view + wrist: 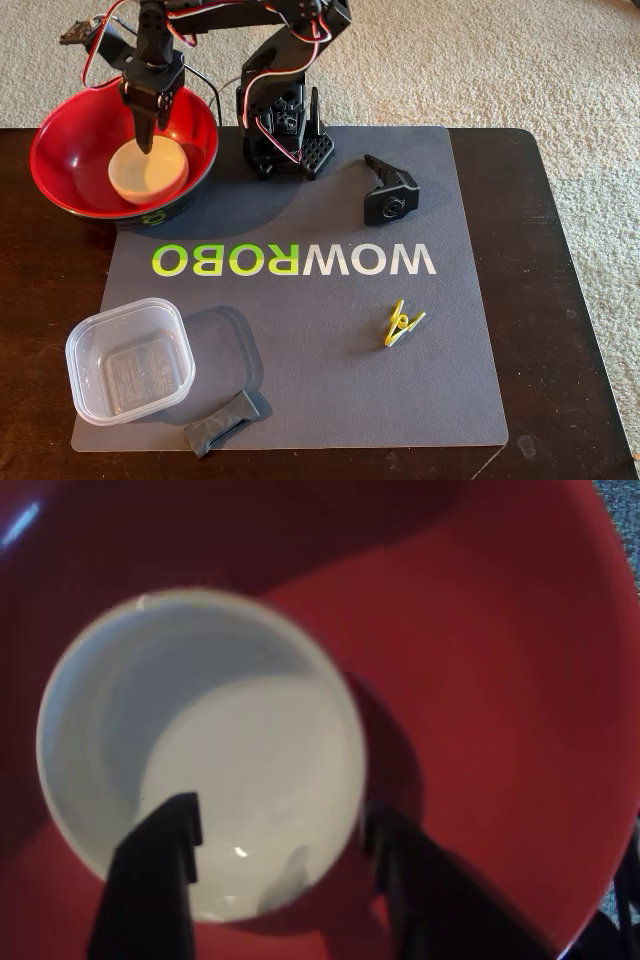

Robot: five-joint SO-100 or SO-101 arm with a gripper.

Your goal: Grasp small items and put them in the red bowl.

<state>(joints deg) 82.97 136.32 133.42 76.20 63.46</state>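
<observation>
Red bowl (60, 165) holds white dish (148, 170), one item delivered. Gripper (280, 830) above bowl, fingers spread astride dish rim, gripping nothing, likely just let go. Outside bowl on mat: clear tub (130, 360), clothespin (403, 324), clamp part (390, 190), fabric roll (222, 421).

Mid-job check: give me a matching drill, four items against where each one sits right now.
Items:
1. shallow white round dish
2. clear square plastic tub
3. yellow-green clothespin
4. black plastic clamp part

Places, fixed view:
A. mat, below the lettering's right end
B. mat's lower left corner
C. inside the glossy red bowl, under the pincer
D. mat, above the lettering's right end, right of the arm's base

Pairs: 1-C, 2-B, 3-A, 4-D
</observation>
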